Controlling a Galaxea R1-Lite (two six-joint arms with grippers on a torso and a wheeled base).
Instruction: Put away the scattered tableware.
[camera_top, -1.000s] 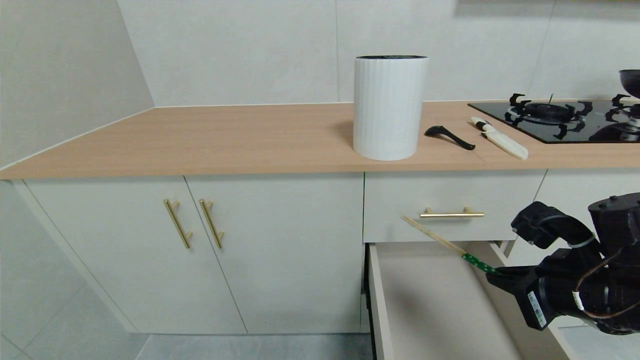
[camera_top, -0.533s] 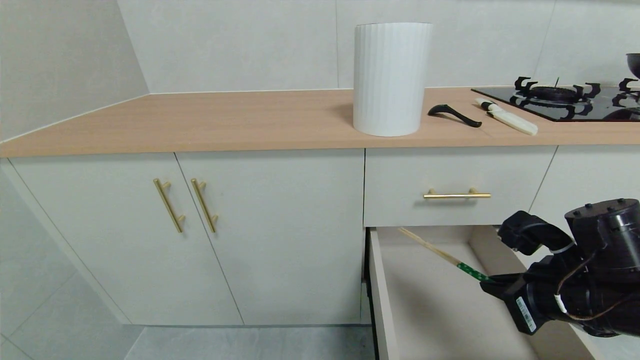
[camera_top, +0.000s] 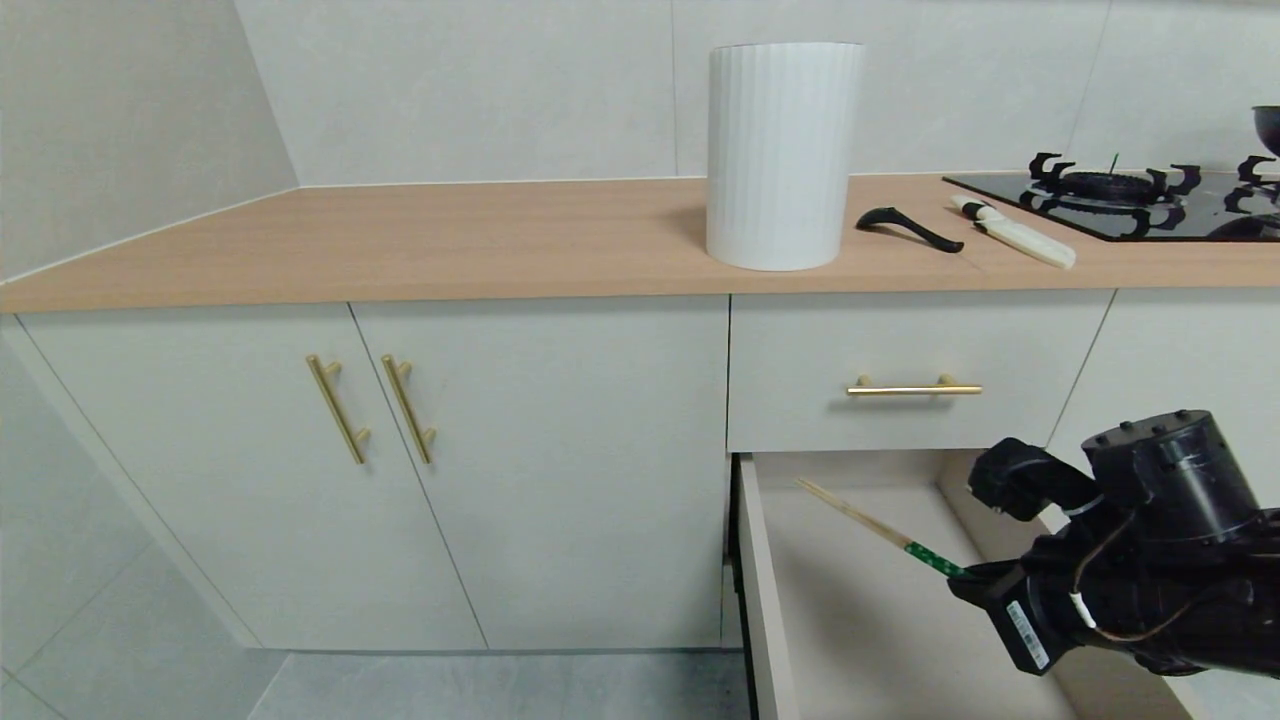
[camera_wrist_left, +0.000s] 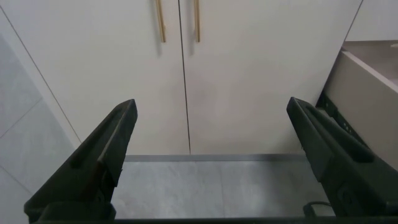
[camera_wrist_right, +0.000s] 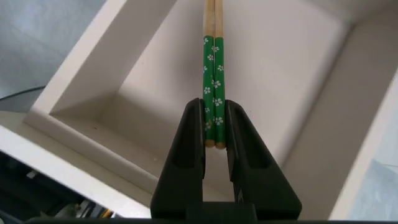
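Observation:
A pair of wooden chopsticks (camera_top: 880, 527) with green flowered ends (camera_wrist_right: 212, 81) is held over the open lower drawer (camera_top: 860, 620), tips pointing toward the drawer's back. My right gripper (camera_top: 965, 578) is shut on their green ends (camera_wrist_right: 212, 127), low at the right of the cabinet. My left gripper (camera_wrist_left: 211, 162) hangs open with nothing between its fingers, low in front of the cupboard doors (camera_wrist_left: 180, 74). On the wooden countertop (camera_top: 450, 240) lie a black utensil (camera_top: 905, 227) and a cream-handled knife (camera_top: 1015, 237), to the right of a tall white ribbed container (camera_top: 780, 155).
A black gas hob (camera_top: 1120, 200) sits at the counter's far right. Above the open drawer is a shut drawer with a brass handle (camera_top: 913, 389). Two cupboard doors with brass handles (camera_top: 370, 408) stand to the left. Grey tiled floor (camera_top: 500, 690) lies below.
The head camera dropped, so the counter sits higher in view. My right gripper has lowered the chopsticks slightly towards the open drawer.

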